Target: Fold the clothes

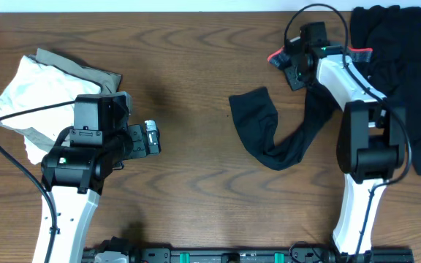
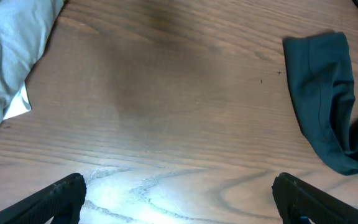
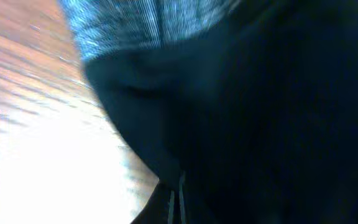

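Note:
The clothes are dark: long black leggings [image 1: 283, 150] trail in a curve across the table's right half. Their coral-red waistband [image 1: 278, 56] lies at the top, and one leg end [image 2: 325, 93] shows in the left wrist view. More black garments [image 1: 397, 51] are heaped at the far right. My right gripper [image 1: 294, 67] is down at the waistband. In its wrist view the jaws [image 3: 176, 208] are pressed together in dark fabric below the grey band [image 3: 135, 25]. My left gripper [image 1: 152, 139] hovers open over bare wood, with nothing between its fingers [image 2: 64, 196].
A crumpled white and tan pile of cloth [image 1: 39, 88] lies at the left, behind my left arm; its edge [image 2: 8, 62] shows in the left wrist view. Black mounts [image 1: 232, 256] run along the front edge of the wooden table [image 1: 196, 66].

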### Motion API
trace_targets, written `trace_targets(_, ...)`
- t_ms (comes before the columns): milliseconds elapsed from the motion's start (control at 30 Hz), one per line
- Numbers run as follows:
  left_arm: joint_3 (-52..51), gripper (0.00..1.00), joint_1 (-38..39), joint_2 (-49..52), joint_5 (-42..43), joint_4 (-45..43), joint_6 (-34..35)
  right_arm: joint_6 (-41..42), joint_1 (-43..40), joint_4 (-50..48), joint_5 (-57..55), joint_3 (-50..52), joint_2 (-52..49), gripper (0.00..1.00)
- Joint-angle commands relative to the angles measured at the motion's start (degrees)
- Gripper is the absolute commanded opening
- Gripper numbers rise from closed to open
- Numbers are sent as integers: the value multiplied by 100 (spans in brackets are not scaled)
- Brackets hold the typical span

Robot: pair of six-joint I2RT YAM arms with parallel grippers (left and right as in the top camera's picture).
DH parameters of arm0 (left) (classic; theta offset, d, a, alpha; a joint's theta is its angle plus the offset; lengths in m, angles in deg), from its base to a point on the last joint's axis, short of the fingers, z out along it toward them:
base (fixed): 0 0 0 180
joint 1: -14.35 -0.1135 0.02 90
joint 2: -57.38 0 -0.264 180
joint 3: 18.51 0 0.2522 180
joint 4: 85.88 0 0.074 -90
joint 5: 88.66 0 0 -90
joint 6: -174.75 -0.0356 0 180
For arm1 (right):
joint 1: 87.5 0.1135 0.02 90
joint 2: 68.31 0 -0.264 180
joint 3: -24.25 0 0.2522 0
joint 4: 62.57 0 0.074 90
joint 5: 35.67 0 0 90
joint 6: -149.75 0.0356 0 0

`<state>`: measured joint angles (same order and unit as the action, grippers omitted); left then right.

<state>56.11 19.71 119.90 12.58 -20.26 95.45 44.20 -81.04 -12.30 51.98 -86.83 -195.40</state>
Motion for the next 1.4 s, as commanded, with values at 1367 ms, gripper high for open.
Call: trace_targets(1367, -1331, 98, 313, 699, 2398, 188, 3344, 1766, 1266, 2280, -168, -39, 2365, 22)
